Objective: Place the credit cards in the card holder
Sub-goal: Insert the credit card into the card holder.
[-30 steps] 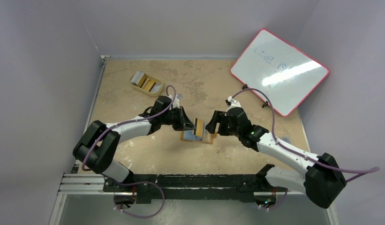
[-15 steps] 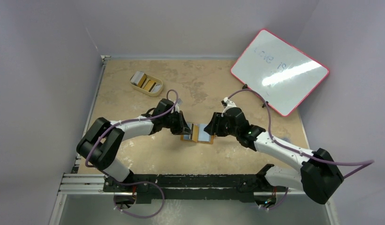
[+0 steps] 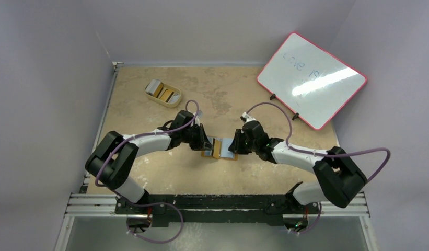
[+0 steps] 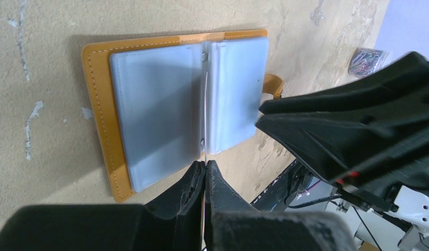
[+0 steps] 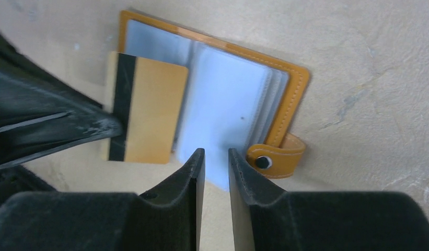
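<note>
Tan stone-look tabletop [image 3: 222, 89], with 2 arms meeting over the open card holder [image 5: 228, 94].

We see a red-rimmed whiteboard [image 3: 311, 78] leaning at the far right. A cream oval tray [image 3: 148, 91] sits at the far left with several credit cards [image 3: 165, 93] standing in it, well apart from the holder. The orange-tan card holder lies open and flat at mid-tabletop, clear sleeves up, between both pincers. The left pincer [image 4: 206, 164] is clamped tight on 1 gold-brown card [image 5: 149, 110] by its black-striped end, holding it over the half of the holder nearer the left arm. The right pincer [image 5: 215, 154] hangs over the other sleeves with its fingers a narrow slit apart; we cannot tell whether it grips a sleeve. Smallest, the snap strap [image 5: 277, 159] sticks out from the holder's edge beside that pincer.
</note>
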